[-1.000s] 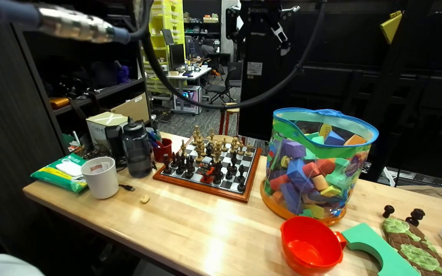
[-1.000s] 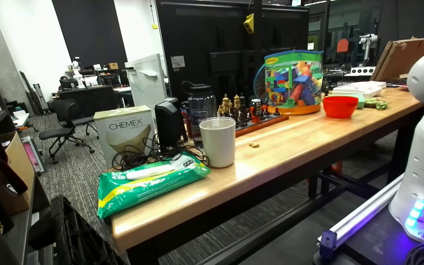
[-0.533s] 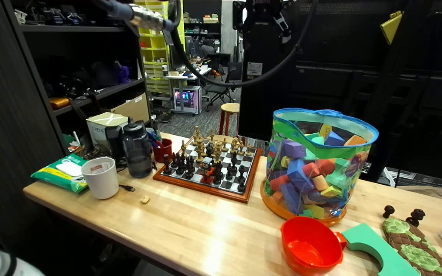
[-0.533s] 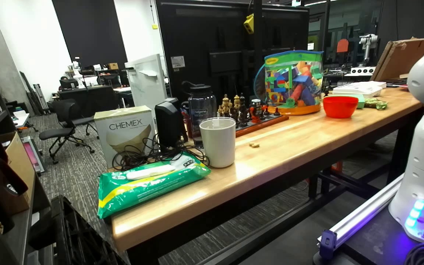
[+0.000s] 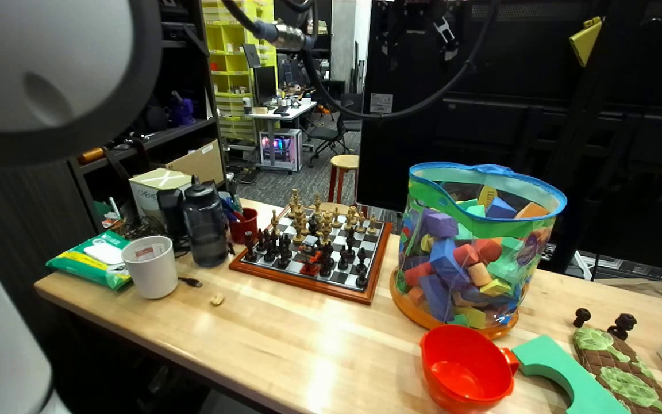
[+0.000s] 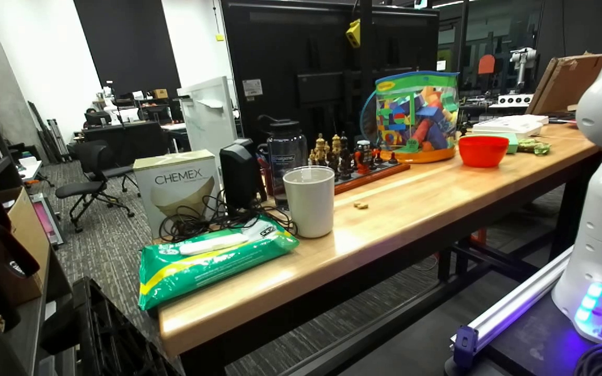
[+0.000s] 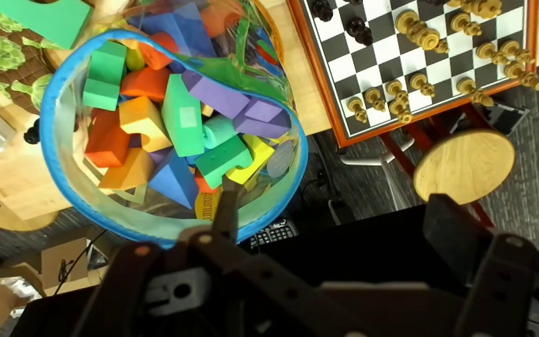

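A wooden table point(image 5: 273, 339) bears a chessboard point(image 5: 300, 280), block-filled bag point(image 5: 497, 226), red bowl point(image 5: 469, 368), white mug point(image 5: 154, 275) and bottle point(image 5: 207, 233)

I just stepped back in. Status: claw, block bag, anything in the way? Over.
Claw open, empty, up high. Block bag upright, top open. Chessboard and red bowl close by, might be in the way.

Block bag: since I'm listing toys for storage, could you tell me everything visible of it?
The block bag is round, with clear, plastic-looking walls, some printing, a green upper band, a blue rim and an orange base. Its top is open, the rim bending inward on one side; foam-looking blocks in many colours fill most of it. It stands upright on the wooden table, beside the chessboard but apart from it. Whether it touches the red cup cannot be told.
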Controlling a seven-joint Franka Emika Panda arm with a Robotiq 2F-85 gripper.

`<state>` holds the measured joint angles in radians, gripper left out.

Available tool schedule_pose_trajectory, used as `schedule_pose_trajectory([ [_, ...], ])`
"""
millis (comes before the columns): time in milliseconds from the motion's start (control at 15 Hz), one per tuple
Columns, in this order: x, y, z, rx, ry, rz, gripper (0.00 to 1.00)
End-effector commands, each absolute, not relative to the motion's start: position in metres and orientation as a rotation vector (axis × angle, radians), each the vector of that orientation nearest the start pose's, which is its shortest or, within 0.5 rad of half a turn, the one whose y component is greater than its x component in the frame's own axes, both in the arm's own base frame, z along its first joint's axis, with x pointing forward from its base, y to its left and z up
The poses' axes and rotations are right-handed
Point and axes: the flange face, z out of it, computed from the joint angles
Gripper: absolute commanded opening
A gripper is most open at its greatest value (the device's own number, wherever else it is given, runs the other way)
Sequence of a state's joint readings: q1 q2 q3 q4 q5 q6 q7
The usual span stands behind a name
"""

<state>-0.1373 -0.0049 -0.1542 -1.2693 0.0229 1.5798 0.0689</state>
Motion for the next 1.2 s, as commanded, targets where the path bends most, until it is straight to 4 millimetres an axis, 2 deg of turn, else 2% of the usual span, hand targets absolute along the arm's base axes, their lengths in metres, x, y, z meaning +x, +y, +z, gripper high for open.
schedule_pose_trajectory([
  [0,0.518,-0.181,0.781,-3.015,0.6,-0.48,1.0],
  [267,0.516,-0.214,0.784,-2.964,0.694,-0.47,1.0],
  [467,0.517,-0.227,0.783,-2.941,0.74,-0.462,1.0],
  [533,0.516,-0.224,0.777,-2.955,0.734,-0.471,1.0],
  [1133,0.521,-0.228,0.778,-2.956,0.744,-0.467,1.0],
])
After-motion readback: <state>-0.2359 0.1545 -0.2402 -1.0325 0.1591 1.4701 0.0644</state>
